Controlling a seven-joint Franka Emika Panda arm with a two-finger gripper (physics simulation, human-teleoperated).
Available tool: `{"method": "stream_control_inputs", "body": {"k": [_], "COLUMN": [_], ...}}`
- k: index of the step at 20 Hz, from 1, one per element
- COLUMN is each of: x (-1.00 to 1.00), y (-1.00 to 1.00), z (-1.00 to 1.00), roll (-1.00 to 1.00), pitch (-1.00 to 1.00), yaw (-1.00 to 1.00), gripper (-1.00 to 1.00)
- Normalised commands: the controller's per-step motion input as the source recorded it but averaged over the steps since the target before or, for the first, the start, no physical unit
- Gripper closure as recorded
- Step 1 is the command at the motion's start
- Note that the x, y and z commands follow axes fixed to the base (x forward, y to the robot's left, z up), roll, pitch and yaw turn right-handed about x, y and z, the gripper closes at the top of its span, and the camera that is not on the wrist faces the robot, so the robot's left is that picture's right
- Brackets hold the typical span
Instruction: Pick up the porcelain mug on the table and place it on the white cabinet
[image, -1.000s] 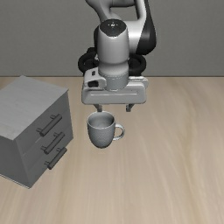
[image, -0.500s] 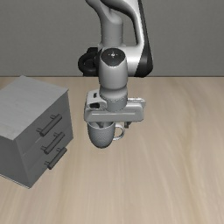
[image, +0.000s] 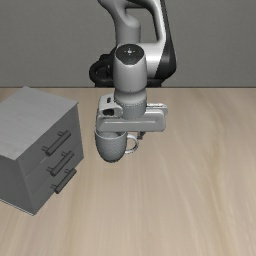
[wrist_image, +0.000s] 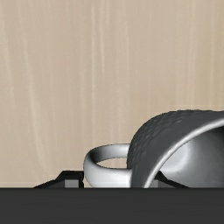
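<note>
Our arm has just risen a little, and the gripper (image: 121, 138) now sits over the porcelain mug (image: 110, 150), hiding its rim; the mug has come up with it. It is directly under the hand, handle (image: 135, 148) towards the exterior view's right. The gripper is closed on the mug. The white cabinet (image: 35, 125) lies to the exterior view's left, its top higher than the mug, so we judge more lift comes first

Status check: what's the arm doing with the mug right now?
Gripper low over the porcelain mug, holding it. Mug upright just off the table. White cabinet stands beside it, nothing between.
</note>
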Motion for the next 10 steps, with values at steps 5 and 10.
{"method": "stream_control_inputs", "body": {"k": [5,10], "x": [0.00,0.00], "y": [0.00,0.00], "z": [1.00,1.00], "roll": [0.00,0.00], "pitch": [0.00,0.00], "yaw": [0.00,0.00], "gripper": [1.00,1.00]}}
